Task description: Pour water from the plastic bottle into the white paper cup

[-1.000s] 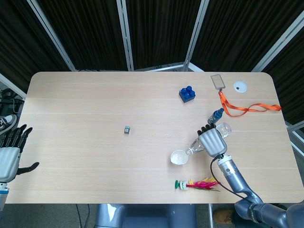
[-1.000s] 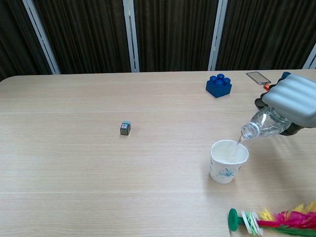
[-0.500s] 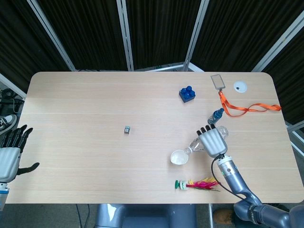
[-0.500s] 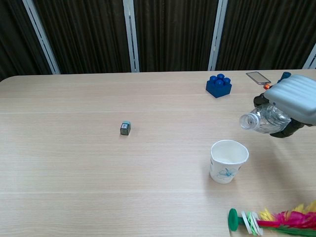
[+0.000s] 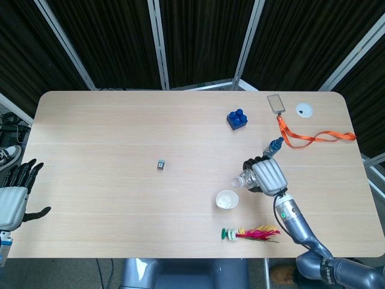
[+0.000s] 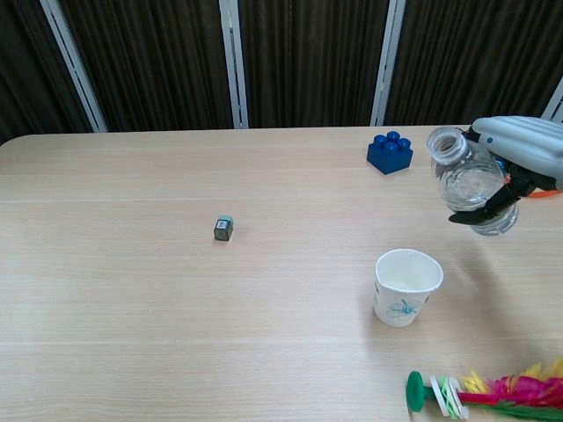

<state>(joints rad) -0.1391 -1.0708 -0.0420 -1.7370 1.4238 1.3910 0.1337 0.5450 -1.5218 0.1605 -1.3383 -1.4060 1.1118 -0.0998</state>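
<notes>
Light wood desk (image 5: 120, 132), dark curtained panels (image 6: 308, 61) behind.
Right hand (image 6: 526, 154) has its fingers wrapped round the bottle (image 6: 468, 183), mouth up, tilted, behind and to the right of the cup (image 6: 406, 287). Left hand (image 5: 12, 201) spread, empty, off the left edge.

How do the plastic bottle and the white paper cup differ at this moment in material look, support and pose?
The plastic bottle is clear and see-through; the white paper cup is opaque with a small blue print. The bottle is held off the table by the right hand, while the cup stands on the table. The bottle leans; the cup is upright. Both are open-topped.
</notes>
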